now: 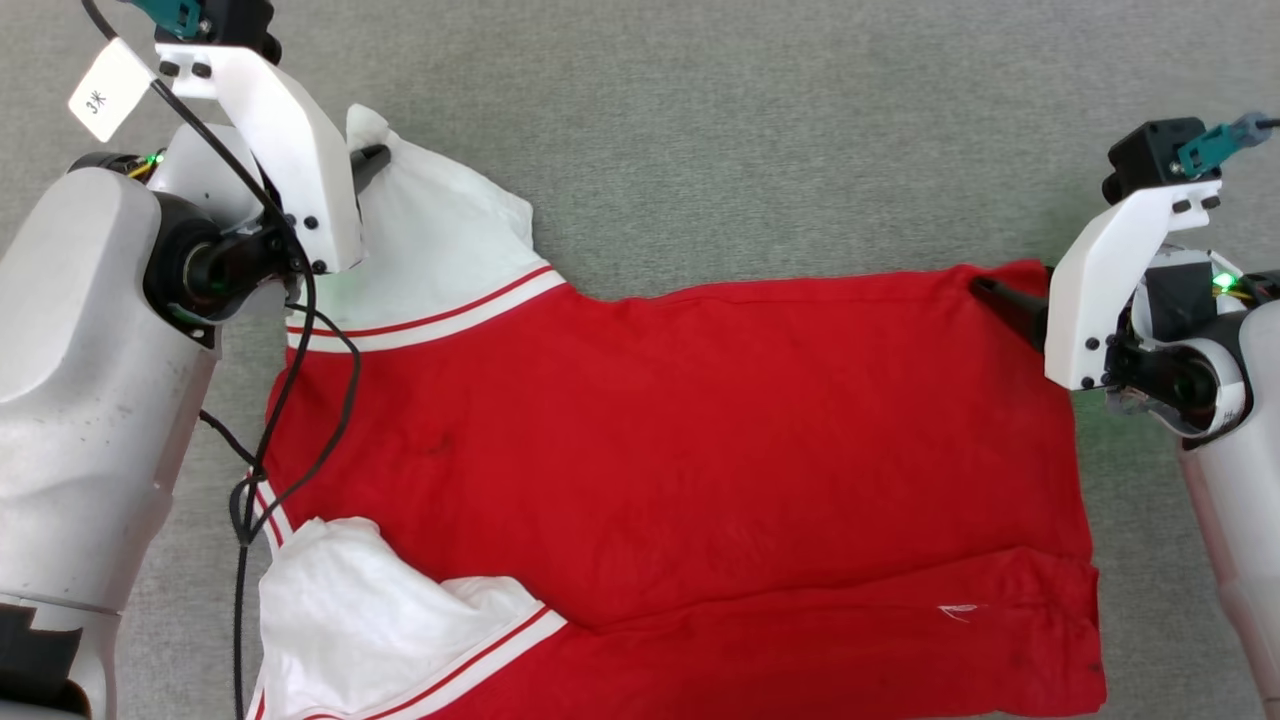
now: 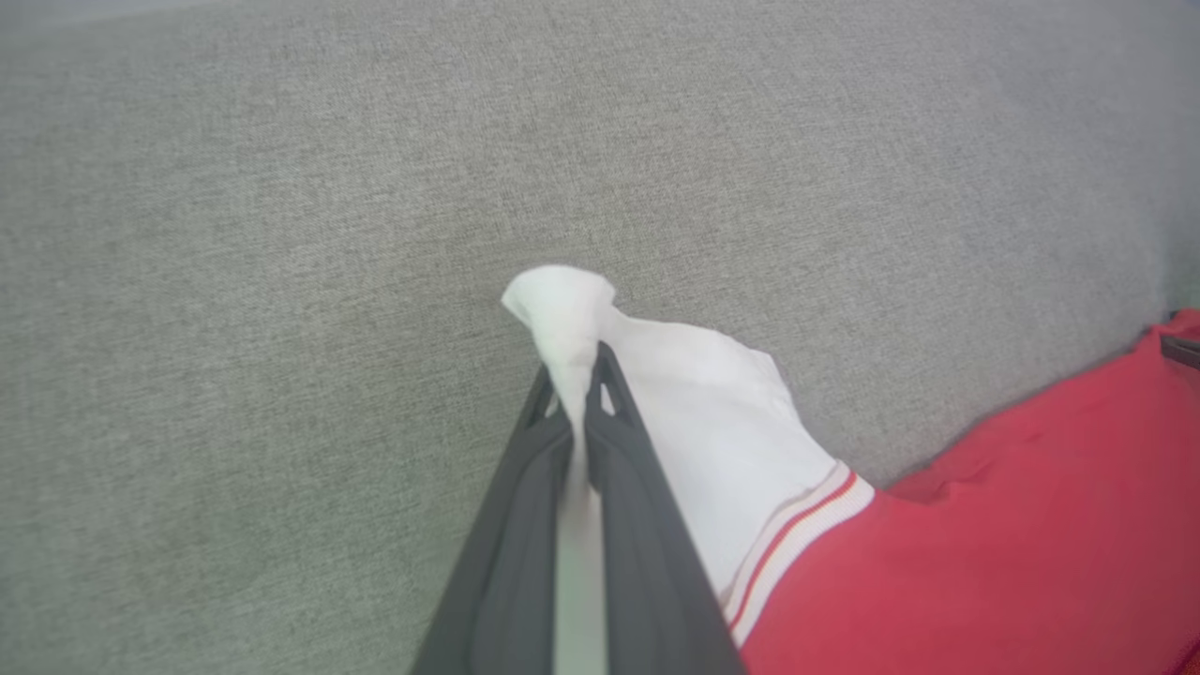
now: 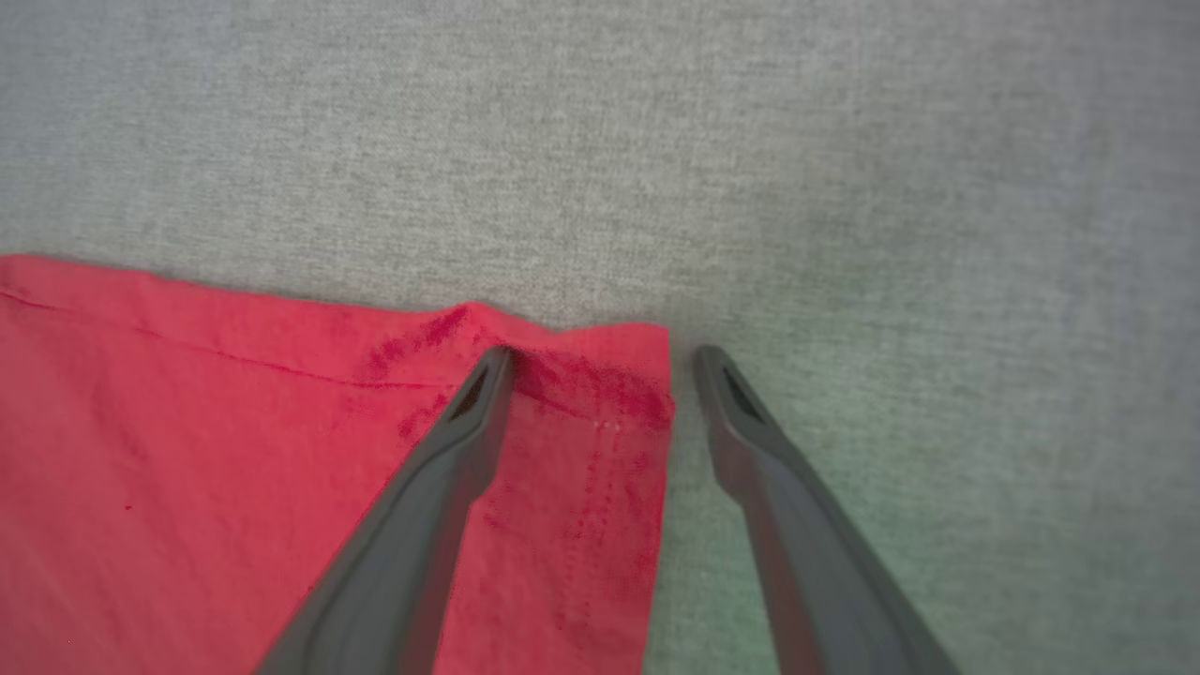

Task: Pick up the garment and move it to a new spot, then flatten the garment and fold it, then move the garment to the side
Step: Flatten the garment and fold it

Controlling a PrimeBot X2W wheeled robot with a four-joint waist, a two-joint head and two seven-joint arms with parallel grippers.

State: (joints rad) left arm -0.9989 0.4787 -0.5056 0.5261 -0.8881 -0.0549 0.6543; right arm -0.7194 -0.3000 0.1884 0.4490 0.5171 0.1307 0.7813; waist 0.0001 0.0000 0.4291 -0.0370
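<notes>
In the head view, the garment (image 1: 680, 440) lay spread on the grey surface (image 1: 750, 130). Its long axis ran left to right across the frame, with the white sleeves at the left and the hem at the right, and a crease ran along its lower part. The left gripper (image 1: 372, 157) sat at the upper left on the upper sleeve (image 1: 440, 240), and the right gripper (image 1: 990, 293) was at the hem's upper right corner. Each arm was therefore nearest its own end of the upper edge, and I judged that the coming move depended on both ends travelling together. In the left wrist view, the left gripper (image 2: 572, 375) was clamped tight on a bunched tip of the white sleeve (image 2: 694, 412). The tip poked out past the fingertips at frame centre, and the red body trailed off to the lower right. In the right wrist view, the right gripper (image 3: 607, 361) stood wide apart and gripped nothing. It straddled the hem corner (image 3: 619, 375), one finger over red cloth and the other over bare grey just beside the edge.
</notes>
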